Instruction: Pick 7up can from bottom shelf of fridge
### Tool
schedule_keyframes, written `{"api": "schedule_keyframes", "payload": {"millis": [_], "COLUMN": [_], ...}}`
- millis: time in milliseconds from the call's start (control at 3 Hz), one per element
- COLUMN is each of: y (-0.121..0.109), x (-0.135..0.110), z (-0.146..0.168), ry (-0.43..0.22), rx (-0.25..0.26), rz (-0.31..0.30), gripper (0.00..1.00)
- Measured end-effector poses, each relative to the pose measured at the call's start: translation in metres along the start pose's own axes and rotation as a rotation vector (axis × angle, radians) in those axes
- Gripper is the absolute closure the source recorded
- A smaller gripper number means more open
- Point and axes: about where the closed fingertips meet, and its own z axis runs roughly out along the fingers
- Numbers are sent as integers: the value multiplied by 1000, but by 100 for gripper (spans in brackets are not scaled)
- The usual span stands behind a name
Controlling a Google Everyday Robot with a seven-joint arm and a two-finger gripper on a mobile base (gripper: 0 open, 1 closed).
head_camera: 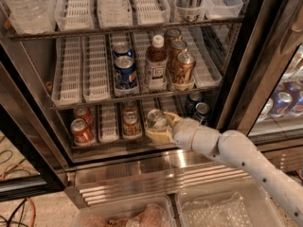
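Note:
The 7up can point(156, 118), with a silvery top and pale green body, is at the front of the bottom shelf point(109, 137) of the fridge point(246, 79). My gripper point(160, 126) reaches in from the right on the white arm and is shut on the can, with one beige finger point(170, 118) beside it and the other under its front. The can sits at the front of its lane.
Red cans point(81, 130) and orange cans point(131, 123) stand left of the 7up can, and dark blue cans point(201, 110) stand to its right. The rack above holds Pepsi cans point(125, 72), a brown bottle point(155, 66) and brown cans point(182, 69). The steel base grille point(156, 174) lies below.

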Motion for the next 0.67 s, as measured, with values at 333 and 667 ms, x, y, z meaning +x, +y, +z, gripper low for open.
{"api": "schedule_keyframes", "payload": {"millis": [333, 667], "y": [43, 73], "x": [13, 16], "z": [-40, -61], "ry": [57, 87], "rx": [-50, -97], "rz": [55, 78], "gripper": [100, 100]}}
